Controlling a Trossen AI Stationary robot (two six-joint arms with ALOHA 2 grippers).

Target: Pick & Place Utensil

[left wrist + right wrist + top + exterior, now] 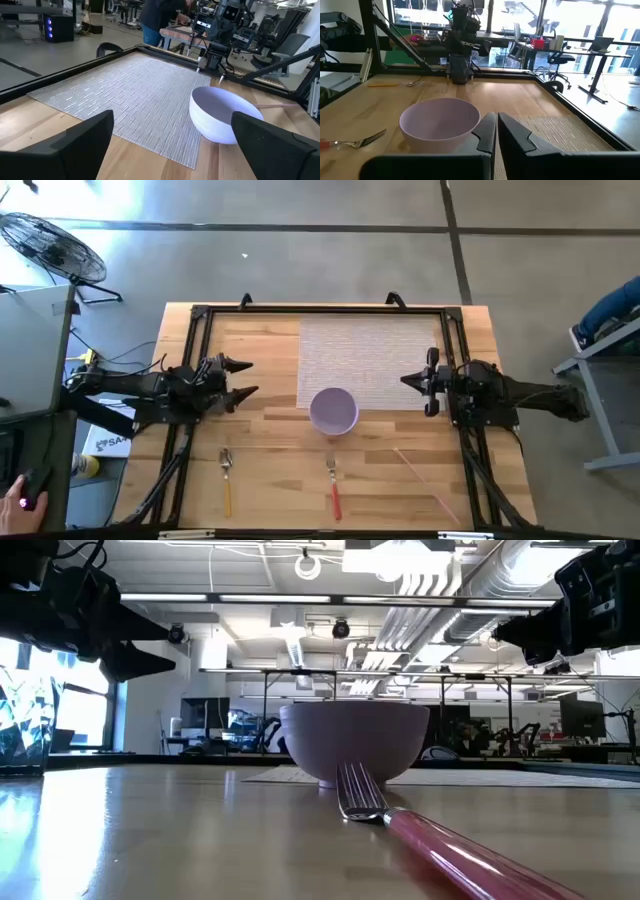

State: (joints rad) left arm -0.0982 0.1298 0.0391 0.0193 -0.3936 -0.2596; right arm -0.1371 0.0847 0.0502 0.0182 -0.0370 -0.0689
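A lilac bowl [333, 411] stands on the near edge of a grey woven placemat [365, 360]. Near the table's front edge lie a spoon with a yellow handle [227, 482] and a fork with a red handle [334, 487], both flat on the wood; a pale chopstick [425, 483] lies to their right. My left gripper [247, 378] hovers open to the bowl's left. My right gripper [404, 380] hovers shut to the bowl's right. The bowl [220, 114] shows between my left fingers; the fork [357, 143] and bowl [440, 122] show in the right wrist view.
A black metal frame [320, 310] runs round the table's far edge and sides. A fan [55, 248] stands off the table at far left. A person's hand [22, 498] shows at the lower left, off the table. Bare wood lies between the utensils and the bowl.
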